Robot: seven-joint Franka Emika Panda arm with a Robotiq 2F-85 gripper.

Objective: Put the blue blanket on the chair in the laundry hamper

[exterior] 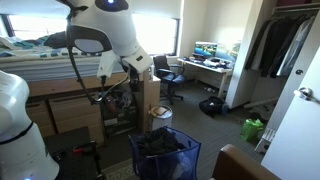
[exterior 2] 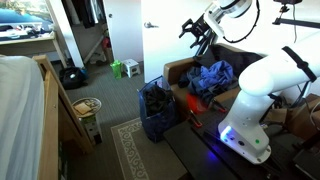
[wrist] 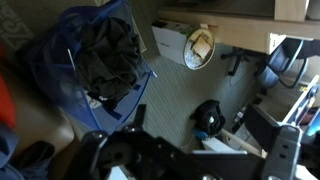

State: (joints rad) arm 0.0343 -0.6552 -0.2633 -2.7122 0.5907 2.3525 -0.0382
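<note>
The blue blanket (exterior 2: 211,76) lies crumpled on the seat of the dark brown chair (exterior 2: 176,70), whose curved top edge also shows at the bottom of an exterior view (exterior: 246,164). Beside the chair stands the laundry hamper (exterior 2: 155,108) (exterior: 166,152) (wrist: 60,95), a blue box with mesh sides and dark clothing inside. My gripper (exterior 2: 197,31) hangs open and empty in the air above the chair and the blanket, touching nothing. In the wrist view the gripper (wrist: 200,135) looks down on carpet to the right of the hamper, with both dark fingers (wrist: 140,113) visible.
A small white bin (wrist: 199,46) (exterior 2: 88,106) stands by wooden furniture. A black bag (wrist: 207,118) (exterior: 211,105) lies on the carpet. A black office chair (exterior: 168,72), a desk with monitors (exterior: 210,58), a green bag (exterior: 252,128), a bed (exterior 2: 25,110) and a rug (exterior 2: 130,150) surround the area.
</note>
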